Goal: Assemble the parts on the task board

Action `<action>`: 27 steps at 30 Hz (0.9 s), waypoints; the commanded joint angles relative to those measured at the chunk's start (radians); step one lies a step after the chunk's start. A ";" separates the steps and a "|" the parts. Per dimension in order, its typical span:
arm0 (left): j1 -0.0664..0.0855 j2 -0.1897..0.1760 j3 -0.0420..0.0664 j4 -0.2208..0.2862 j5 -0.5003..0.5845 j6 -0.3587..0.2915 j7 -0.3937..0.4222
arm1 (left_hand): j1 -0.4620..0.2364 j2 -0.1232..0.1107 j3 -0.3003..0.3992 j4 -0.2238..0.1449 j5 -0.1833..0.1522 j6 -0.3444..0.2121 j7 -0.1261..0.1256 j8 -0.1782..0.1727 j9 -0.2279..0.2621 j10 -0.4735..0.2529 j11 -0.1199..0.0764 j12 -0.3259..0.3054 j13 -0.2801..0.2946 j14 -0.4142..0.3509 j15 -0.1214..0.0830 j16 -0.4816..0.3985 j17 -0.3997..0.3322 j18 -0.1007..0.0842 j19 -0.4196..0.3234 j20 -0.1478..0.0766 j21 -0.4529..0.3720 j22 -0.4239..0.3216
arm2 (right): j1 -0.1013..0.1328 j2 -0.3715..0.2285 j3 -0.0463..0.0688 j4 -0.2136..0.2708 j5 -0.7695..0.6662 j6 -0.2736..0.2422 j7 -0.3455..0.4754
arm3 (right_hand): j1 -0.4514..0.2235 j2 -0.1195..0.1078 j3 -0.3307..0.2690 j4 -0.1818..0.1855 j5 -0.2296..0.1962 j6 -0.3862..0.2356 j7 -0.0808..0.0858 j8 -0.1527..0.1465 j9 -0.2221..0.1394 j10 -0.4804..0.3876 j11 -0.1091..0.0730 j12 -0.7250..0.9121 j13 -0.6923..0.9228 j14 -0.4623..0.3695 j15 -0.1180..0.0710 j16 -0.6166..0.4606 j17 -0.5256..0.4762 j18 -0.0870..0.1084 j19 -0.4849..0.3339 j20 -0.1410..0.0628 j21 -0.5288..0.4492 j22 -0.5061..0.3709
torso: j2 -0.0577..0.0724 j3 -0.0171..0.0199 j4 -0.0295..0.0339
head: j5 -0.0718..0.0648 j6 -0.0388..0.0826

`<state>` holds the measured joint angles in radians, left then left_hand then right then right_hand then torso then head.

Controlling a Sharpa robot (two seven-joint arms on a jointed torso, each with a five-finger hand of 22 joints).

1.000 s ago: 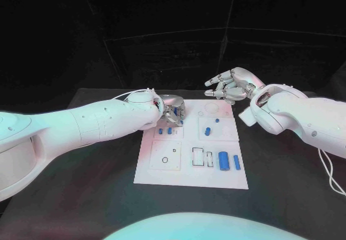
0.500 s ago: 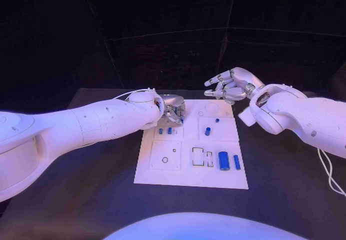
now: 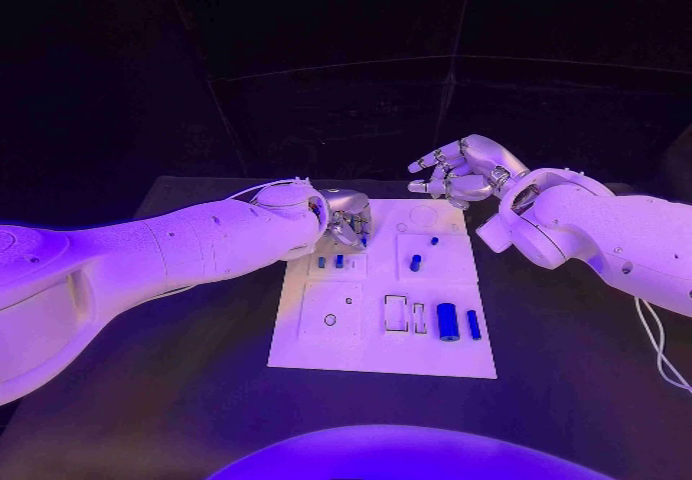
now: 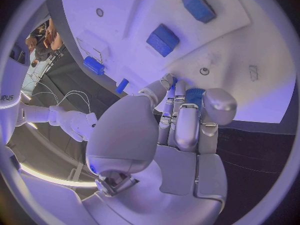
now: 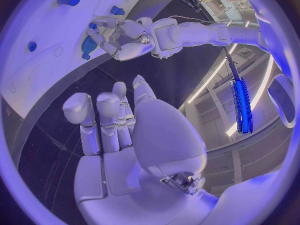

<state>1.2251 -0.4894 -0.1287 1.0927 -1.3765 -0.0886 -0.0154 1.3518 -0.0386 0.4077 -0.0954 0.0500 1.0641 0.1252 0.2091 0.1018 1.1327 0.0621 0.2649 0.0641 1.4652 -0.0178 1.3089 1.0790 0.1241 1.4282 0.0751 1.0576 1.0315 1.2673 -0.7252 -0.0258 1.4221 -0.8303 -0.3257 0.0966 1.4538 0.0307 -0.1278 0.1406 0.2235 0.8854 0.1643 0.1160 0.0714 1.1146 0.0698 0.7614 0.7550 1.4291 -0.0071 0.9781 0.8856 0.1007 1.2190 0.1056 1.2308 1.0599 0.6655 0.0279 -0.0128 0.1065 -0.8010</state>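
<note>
One blue part (image 4: 195,96) sits pinched at my left hand (image 3: 340,218) fingertips, over the task board (image 3: 326,345) — looks light, rigid, slippery; I'd grip its sides. Right hand (image 3: 459,170) hovers empty, fingers apart.

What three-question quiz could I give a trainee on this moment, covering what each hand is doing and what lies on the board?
1. True or false: the right hand hovers with fingers spread, holding nothing.
2. Which hand is down at the far left corner of the white rectangular task board? A) left hand B) right hand C) neither
3. Fill in: of the two blue parts lying at the board's near right, the large blue cylinder lies to the ____ of the slim blue peg in the head view.

Key: 1 true; 2 A; 3 left. The left hand actually grips a part; its fingertips curl at a blue piece.
</note>
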 commanded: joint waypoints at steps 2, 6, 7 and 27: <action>-0.006 -0.017 -0.003 0.017 0.037 -0.050 0.028 | 0.000 -0.007 0.012 -0.004 0.000 0.008 0.004 -0.009 -0.002 0.008 0.000 -0.011 0.003 0.021 -0.006 -0.004 -0.004 -0.011 0.006 -0.002 0.008 0.006 | 0.002 -0.001 0.001 0.000 0.002 0.005 0.006 | 0.002 0.007 -0.002 -0.002 0.003 -0.006 -0.003 0.005 -0.001 -0.006 0.000 0.004 0.001 0.005 0.000 -0.002 0.001 0.016 -0.004 -0.002 -0.004 -0.001 | 0.000 -0.0012 0.0018 | -0.002 0.001; -0.006 -0.036 0.005 0.040 0.059 -0.076 0.038 | -0.003 -0.010 0.020 -0.006 0.001 0.011 0.005 -0.012 -0.003 0.012 0.001 -0.018 0.002 0.021 -0.005 -0.004 -0.007 -0.011 0.008 -0.001 0.013 0.011 | 0.002 -0.003 0.001 -0.001 0.002 0.005 0.006 | 0.002 0.007 -0.002 -0.002 0.003 -0.006 -0.003 0.005 -0.001 -0.006 0.000 0.004 0.001 0.005 0.000 -0.002 0.001 0.016 -0.004 -0.002 -0.004 -0.001 | -0.001 0.0005 0.0019 | -0.002 0.002; -0.006 -0.043 0.009 0.048 0.067 -0.081 0.039 | -0.004 -0.010 0.020 -0.007 0.001 0.011 0.006 -0.013 -0.003 0.012 0.002 -0.018 0.002 0.021 -0.005 -0.004 -0.007 -0.011 0.008 -0.001 0.013 0.012 | 0.002 -0.003 0.001 -0.001 0.002 0.005 0.006 | 0.002 0.007 -0.002 -0.002 0.003 -0.006 -0.003 0.005 -0.001 -0.006 0.000 0.004 0.001 0.005 0.000 -0.002 0.001 0.016 -0.004 -0.002 -0.004 -0.001 | -0.001 0.0008 0.0019 | -0.002 0.003; -0.007 -0.178 0.059 0.154 0.119 -0.025 0.001 | -0.031 -0.026 0.027 -0.004 0.000 0.019 0.008 -0.025 -0.008 0.023 0.004 -0.040 0.003 0.020 -0.003 -0.004 -0.018 -0.012 0.008 0.001 0.018 0.019 | 0.002 -0.007 0.001 -0.004 0.002 0.009 0.006 | 0.002 0.007 -0.002 -0.002 0.003 -0.006 -0.003 0.005 -0.001 -0.006 0.000 0.004 0.001 0.005 0.000 -0.002 0.001 0.016 -0.004 -0.002 -0.004 -0.001 | -0.001 -0.0003 0.0006 | 0.004 0.005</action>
<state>1.2171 -0.6648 -0.0706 1.2456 -1.2741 -0.1521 0.0054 1.3289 -0.0614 0.4322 -0.1006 0.0501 1.0779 0.1323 0.1897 0.0949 1.1508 0.0660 0.2295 0.0658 1.4652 -0.0177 1.3089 1.0617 0.1242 1.4281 0.0752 1.0709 1.0496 1.2672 -0.7316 -0.0258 1.4174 -0.8303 -0.3238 0.0967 1.4538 0.0307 -0.1278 0.1406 0.2235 0.8854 0.1643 0.1160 0.0715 1.1146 0.0698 0.7615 0.7551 1.4291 -0.0071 0.9781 0.8854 0.1009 1.2190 0.1055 1.2308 1.0599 0.6649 0.0277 -0.0104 0.1099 -0.7949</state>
